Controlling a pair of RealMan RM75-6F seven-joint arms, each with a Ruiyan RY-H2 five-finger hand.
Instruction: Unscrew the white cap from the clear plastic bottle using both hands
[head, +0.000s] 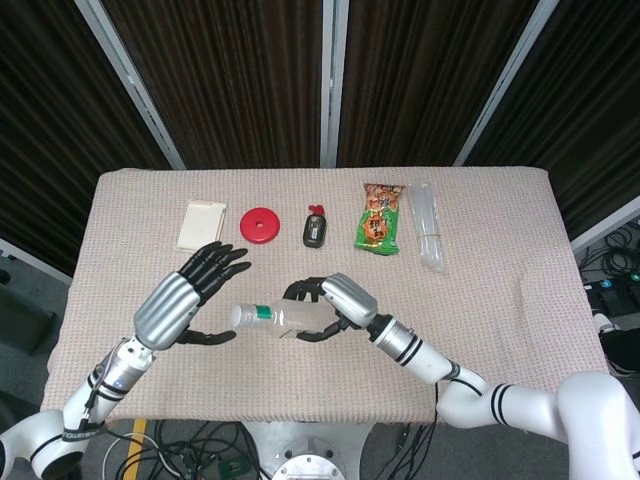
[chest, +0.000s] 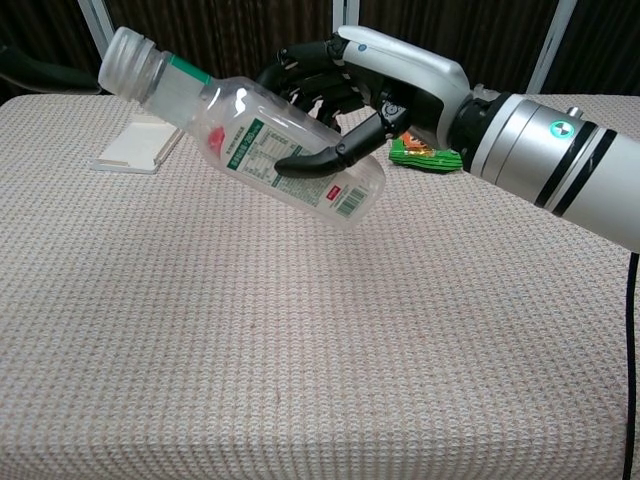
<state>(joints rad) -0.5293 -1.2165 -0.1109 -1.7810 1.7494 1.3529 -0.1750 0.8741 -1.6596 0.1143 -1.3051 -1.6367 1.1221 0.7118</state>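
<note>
Bottle: the clear plastic bottle (chest: 270, 152) is held above the tabletop (head: 500, 300), tilted, with its neck pointed toward the robot's left and slightly upward; a printed label is seen on its body and a green band under the cap
Cap: the white cap (chest: 127, 60) is seated on the bottle's neck, untouched by either robot hand
Right robot hand: the right robot hand (chest: 375, 85) is wrapped around the bottle's body, thumb laid across the label, fingers curled behind
Left robot hand: the left robot hand (head: 185, 300) is held released, fingers spread, just beside the capped end of the bottle in the head view; nothing is grasped by it
Back row of the tabletop: a white card (head: 201, 223), a red disc (head: 260, 223), a small black object (head: 315, 227), a green snack packet (head: 379, 219) and a clear plastic sleeve (head: 426, 225) are laid well apart from the bottle
</note>
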